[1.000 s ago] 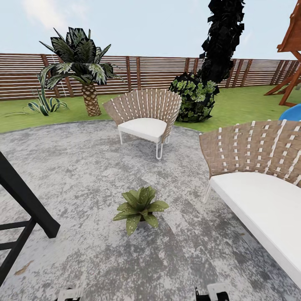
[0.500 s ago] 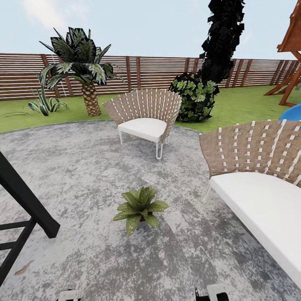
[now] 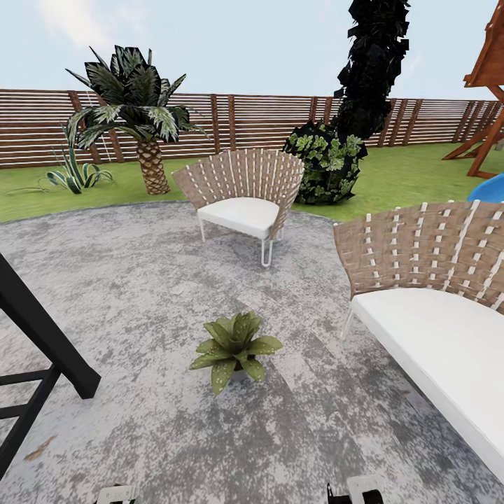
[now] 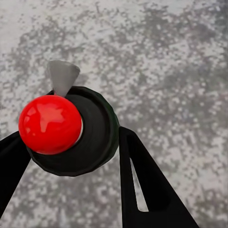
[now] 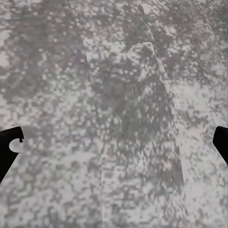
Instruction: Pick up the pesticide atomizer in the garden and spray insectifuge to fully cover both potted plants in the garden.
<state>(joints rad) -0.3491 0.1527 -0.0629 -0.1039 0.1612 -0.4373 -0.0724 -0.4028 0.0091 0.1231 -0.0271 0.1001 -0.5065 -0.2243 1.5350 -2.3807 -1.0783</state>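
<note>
Plants in pots: one small potted plant (image 3: 234, 345) with broad pointed green leaves, low on the ground in the lower middle of the head view.
Ground: a round grey speckled patio (image 3: 140, 280), rough and blotchy, with green lawn (image 3: 413, 175) behind it.
Chairs: two woven brown chairs with white seat pads. One chair (image 3: 245, 199) stands in the middle of the head view; the other chair (image 3: 434, 294) is big at the right edge.
Trees and bushes: one palm tree (image 3: 136, 112) with a scaly trunk at upper left, one spiky grass plant (image 3: 73, 175) at the far left, one dark leafy bush (image 3: 325, 161) with a tall black tree (image 3: 371, 63) above it.
Fence: one long brown slat fence (image 3: 238, 122) across the back.
Other things: a black frame (image 3: 35, 336) at the lower left, a red-brown wooden frame (image 3: 486, 84) at the upper right, a bit of something blue (image 3: 490, 189) at the right edge.
Spray bottle: the dark round pesticide atomizer (image 4: 78, 137) with a shiny red ball on top, seen end-on in the left wrist view.
Left gripper (image 4: 71, 166): points down at the patio; its black fingers (image 4: 142, 185) squeeze the atomizer from both sides.
Right gripper (image 5: 114, 147): points down at bare patio; its black fingers (image 5: 9, 147) are spread wide at both side edges, with nothing between them.
</note>
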